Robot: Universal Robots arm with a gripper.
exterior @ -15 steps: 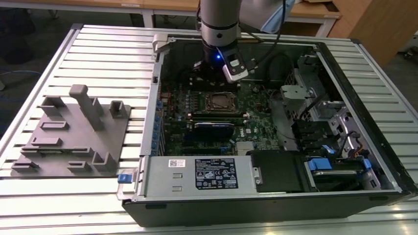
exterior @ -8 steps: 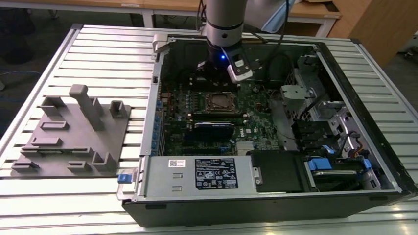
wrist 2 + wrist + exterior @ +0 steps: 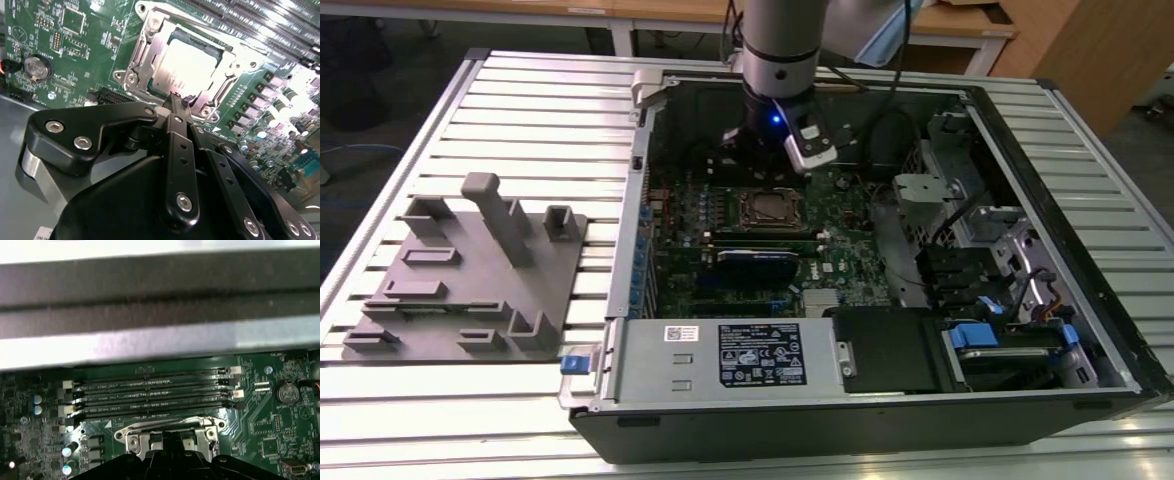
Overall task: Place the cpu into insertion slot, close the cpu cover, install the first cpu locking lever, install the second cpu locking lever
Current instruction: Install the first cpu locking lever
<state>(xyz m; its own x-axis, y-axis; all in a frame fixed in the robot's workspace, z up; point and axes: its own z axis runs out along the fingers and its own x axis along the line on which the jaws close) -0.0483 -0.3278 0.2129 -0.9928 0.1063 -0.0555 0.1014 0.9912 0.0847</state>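
Inside the open computer case, the cpu lies flat in the insertion slot, its silver top bright in the second wrist view. The cpu cover lies down around it as a silver frame. My gripper hangs just over the socket's rim on one side, its black fingers pressed together with nothing visible between them. In the exterior view the gripper is a little behind the socket. The first wrist view has the socket's frame just past the gripper's body. I cannot make out how the locking levers lie.
Long black memory slots run beside the socket, and a coin battery sits on the green board. The case wall rises close by. A power supply and drive bays fill the case. A grey fixture stands at the exterior view's left.
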